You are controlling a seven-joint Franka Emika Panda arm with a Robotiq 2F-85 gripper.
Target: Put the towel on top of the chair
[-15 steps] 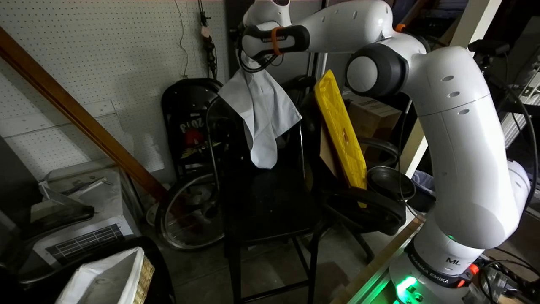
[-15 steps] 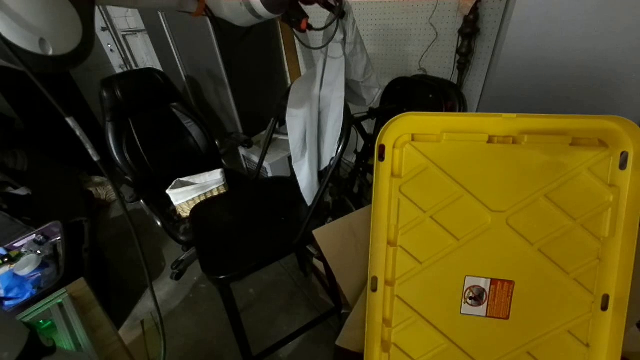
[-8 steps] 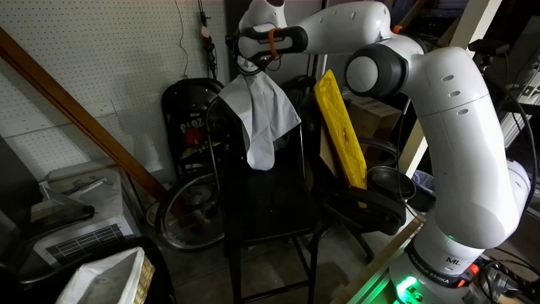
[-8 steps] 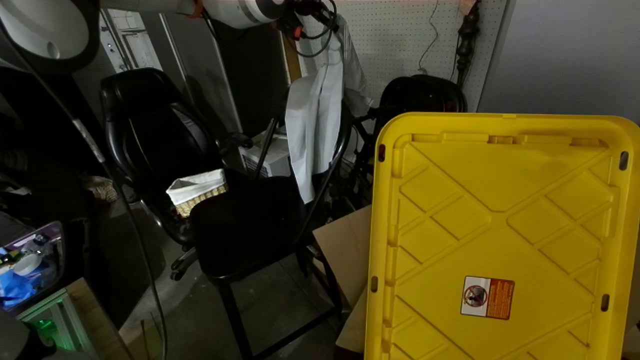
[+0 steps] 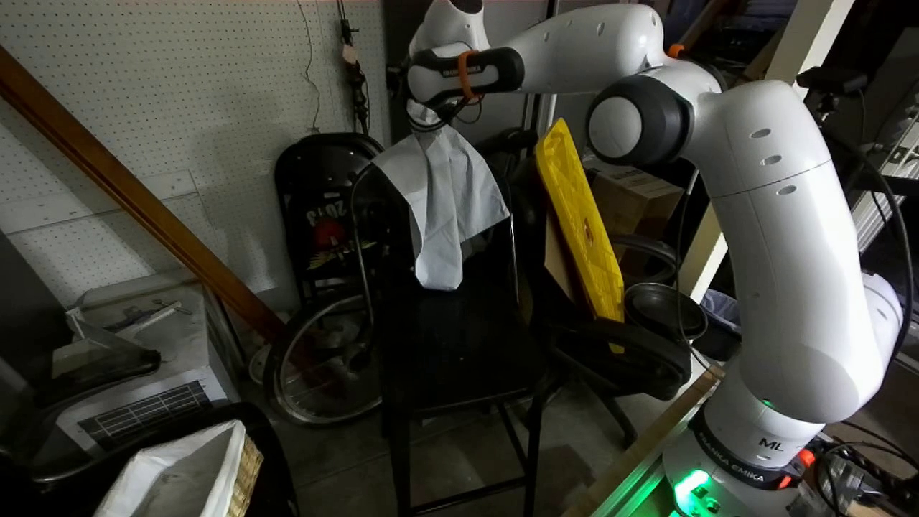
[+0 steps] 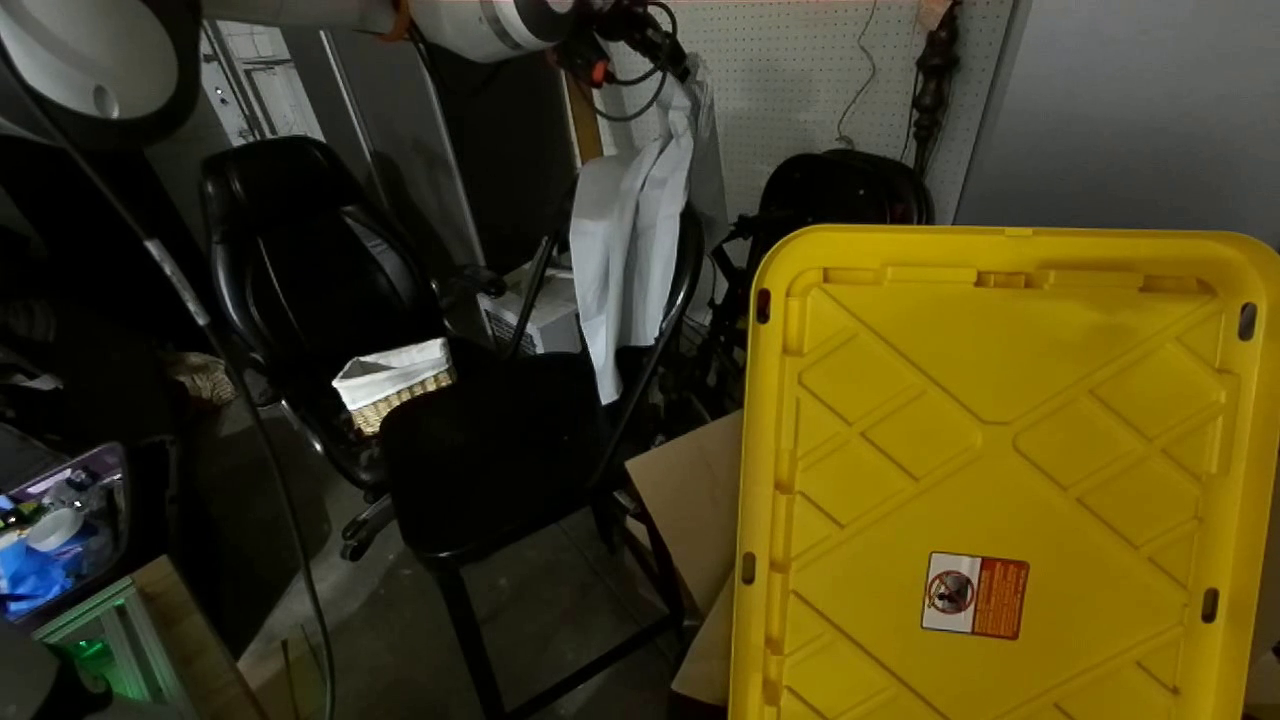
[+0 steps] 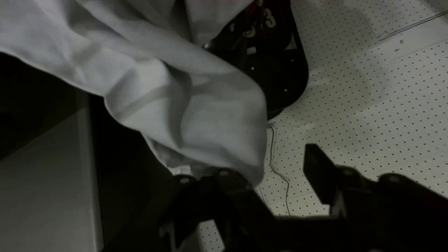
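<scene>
Over the last second we see the dark two-fingered hand come lower; the pale grey cloth towel looks draped over the back of the black high-legged chair, one end hanging towards the seat. The fingers stand apart, so we judge release begun. The towel hides the backrest's top; blur leaves unclear whether cloth clings to one finger.
</scene>
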